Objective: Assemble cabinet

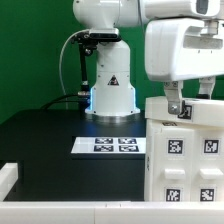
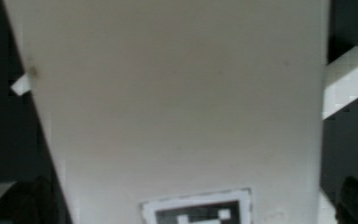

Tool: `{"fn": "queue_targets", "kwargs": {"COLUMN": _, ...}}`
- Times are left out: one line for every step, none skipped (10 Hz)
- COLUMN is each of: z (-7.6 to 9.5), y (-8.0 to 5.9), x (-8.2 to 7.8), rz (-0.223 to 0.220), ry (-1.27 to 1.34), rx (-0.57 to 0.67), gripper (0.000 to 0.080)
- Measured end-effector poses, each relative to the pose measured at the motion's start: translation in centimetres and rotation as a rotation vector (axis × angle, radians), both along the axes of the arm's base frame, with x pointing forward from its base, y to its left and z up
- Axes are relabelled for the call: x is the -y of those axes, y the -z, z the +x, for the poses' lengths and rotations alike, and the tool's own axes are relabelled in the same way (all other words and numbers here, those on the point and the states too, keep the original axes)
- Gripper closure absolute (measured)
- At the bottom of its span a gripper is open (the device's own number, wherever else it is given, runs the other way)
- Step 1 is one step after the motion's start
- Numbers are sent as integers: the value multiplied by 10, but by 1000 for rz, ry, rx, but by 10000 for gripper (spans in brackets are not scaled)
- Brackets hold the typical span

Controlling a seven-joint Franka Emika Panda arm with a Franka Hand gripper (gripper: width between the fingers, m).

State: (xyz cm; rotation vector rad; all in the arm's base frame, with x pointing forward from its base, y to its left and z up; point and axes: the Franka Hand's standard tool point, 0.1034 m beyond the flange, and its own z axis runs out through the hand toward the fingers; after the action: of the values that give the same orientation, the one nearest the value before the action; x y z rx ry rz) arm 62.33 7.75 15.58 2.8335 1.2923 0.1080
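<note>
**A:** Hovering over the cabinet (image 1: 190, 150), which stands on the black surface (image 1: 50, 130) at the exterior view's right, close to the camera. Gripper (image 1: 188, 100) sits right at its top edge. Jaws spread wide, nothing between them that I can confirm as held; in the wrist view the top of a separate white box lying on the cabinet fills nearly everything, one tag low on it.

**B:** Touching or clear?

**A:** Cannot tell. One finger (image 1: 176, 103) reaches the top rim in the exterior view, but contact is not readable.

**B:** How does the body handle, by your guess?

**A:** Rigid moulded plastic, judged light for its bulk, hollow. Smooth faces, so likely slippery under the pads. Being tall and boxy, it probably tips or skids if pushed high up. Not fragile, I think.

**B:** Where to take hold?

**A:** Across the width of the loose box on top, one finger on each side. Keep off the tags.

**B:** Anything inside it?

**A:** Interior not visible from either camera. Only outer faces with square tags show. No other container in view.

**B:** Else on the surface?

**A:** Marker board (image 1: 108, 146) lying flat, just beside the cabinet toward the exterior view's left, in front of the robot base (image 1: 112, 85). A white edge piece (image 1: 8, 178) at the near left corner, unidentified.
</note>
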Motion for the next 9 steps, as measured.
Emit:
{"fn": "queue_targets", "kwargs": {"z": 0, "y": 1, "x": 0, "rz": 1, "ry": 19, "rx": -1, "gripper": 16}}
{"fn": "queue_targets", "kwargs": {"z": 0, "y": 1, "x": 1, "rz": 4, "ry": 49, "rx": -2, "gripper": 197}}
{"fn": "queue_targets", "kwargs": {"z": 0, "y": 1, "x": 1, "rz": 10, "ry": 141, "rx": -2, "gripper": 245}}
{"fn": "queue_targets", "kwargs": {"z": 0, "y": 1, "x": 1, "rz": 15, "ry": 210, "rx": -3, "gripper": 245}}
{"fn": "queue_targets", "kwargs": {"z": 0, "y": 1, "x": 1, "rz": 18, "ry": 252, "rx": -3, "gripper": 245}}
{"fn": "queue_targets", "kwargs": {"z": 1, "y": 1, "x": 0, "rz": 31, "ry": 402, "rx": 0, "gripper": 245}}
{"fn": "queue_targets", "kwargs": {"z": 1, "y": 1, "x": 0, "rz": 46, "ry": 561, "rx": 0, "gripper": 245}}
{"fn": "queue_targets", "kwargs": {"z": 2, "y": 2, "x": 1, "rz": 63, "ry": 722, "rx": 10, "gripper": 245}}
{"fn": "queue_targets", "kwargs": {"z": 3, "y": 2, "x": 0, "rz": 80, "ry": 858, "rx": 22, "gripper": 245}}
